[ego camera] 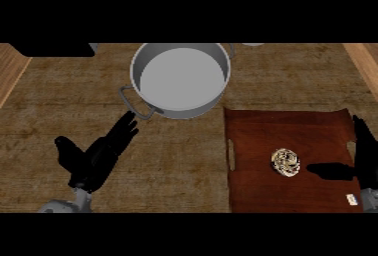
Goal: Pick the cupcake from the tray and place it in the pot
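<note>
One cupcake (286, 162) on the tray (280, 130), likely light and crumbly, best taken by its sides; right hand (365, 160) nearby and left hand (94, 157) both open

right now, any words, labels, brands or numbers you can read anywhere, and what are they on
None can be read: no text shows on the pot, the cupcake or the tray.
A small white patch at the tray's lower right corner: too small to read.
</note>
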Controlling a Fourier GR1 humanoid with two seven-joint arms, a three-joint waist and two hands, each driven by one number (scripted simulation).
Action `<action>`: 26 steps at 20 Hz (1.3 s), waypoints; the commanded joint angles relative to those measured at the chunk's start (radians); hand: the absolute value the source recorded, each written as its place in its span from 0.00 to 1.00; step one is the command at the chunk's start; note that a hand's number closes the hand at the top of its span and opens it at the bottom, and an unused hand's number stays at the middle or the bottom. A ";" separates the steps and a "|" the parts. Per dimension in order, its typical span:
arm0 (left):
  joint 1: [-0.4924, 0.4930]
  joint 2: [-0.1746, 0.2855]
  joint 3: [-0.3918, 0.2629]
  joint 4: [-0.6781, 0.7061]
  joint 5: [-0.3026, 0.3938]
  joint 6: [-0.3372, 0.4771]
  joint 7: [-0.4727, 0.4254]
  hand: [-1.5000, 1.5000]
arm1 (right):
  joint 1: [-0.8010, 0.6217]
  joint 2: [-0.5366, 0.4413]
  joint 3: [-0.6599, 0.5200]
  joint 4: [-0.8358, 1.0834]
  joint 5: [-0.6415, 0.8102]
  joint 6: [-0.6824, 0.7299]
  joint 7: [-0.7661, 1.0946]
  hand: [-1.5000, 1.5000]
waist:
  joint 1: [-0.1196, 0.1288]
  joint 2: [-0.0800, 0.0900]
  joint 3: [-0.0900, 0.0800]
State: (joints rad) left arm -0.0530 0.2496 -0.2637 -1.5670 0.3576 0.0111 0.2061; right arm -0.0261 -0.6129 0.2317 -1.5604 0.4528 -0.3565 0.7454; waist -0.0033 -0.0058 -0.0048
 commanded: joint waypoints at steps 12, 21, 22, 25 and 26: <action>0.003 -0.020 -0.003 -0.014 -0.011 -0.012 0.016 0.50 | -0.191 0.016 -0.012 -0.410 -0.120 0.368 0.739 0.00 | 0.005 0.003 0.000; 0.032 -0.024 0.004 -0.040 -0.021 -0.017 0.013 0.50 | -0.241 0.180 0.040 -0.324 -0.026 0.321 0.742 0.00 | 0.012 0.006 0.003; 0.052 0.000 0.013 -0.099 -0.013 -0.018 0.039 0.50 | -0.248 0.175 0.018 -0.300 -0.041 0.342 0.736 0.00 | 0.017 0.004 0.003; 0.045 0.017 0.032 -0.118 0.008 -0.032 0.075 0.50 | -0.269 0.194 0.001 -0.185 -0.016 0.349 0.671 0.00 | 0.021 0.006 0.004; 0.045 -0.012 0.014 -0.058 -0.019 -0.028 0.035 0.50 | -0.229 0.218 0.050 -0.210 0.029 0.336 0.668 0.00 | 0.010 0.006 0.004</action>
State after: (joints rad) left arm -0.0221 0.2450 -0.2444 -1.6387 0.3512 -0.0106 0.2536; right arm -0.2415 -0.4453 0.2459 -1.8101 0.4288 -0.0286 1.2232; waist 0.0105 -0.0002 -0.0016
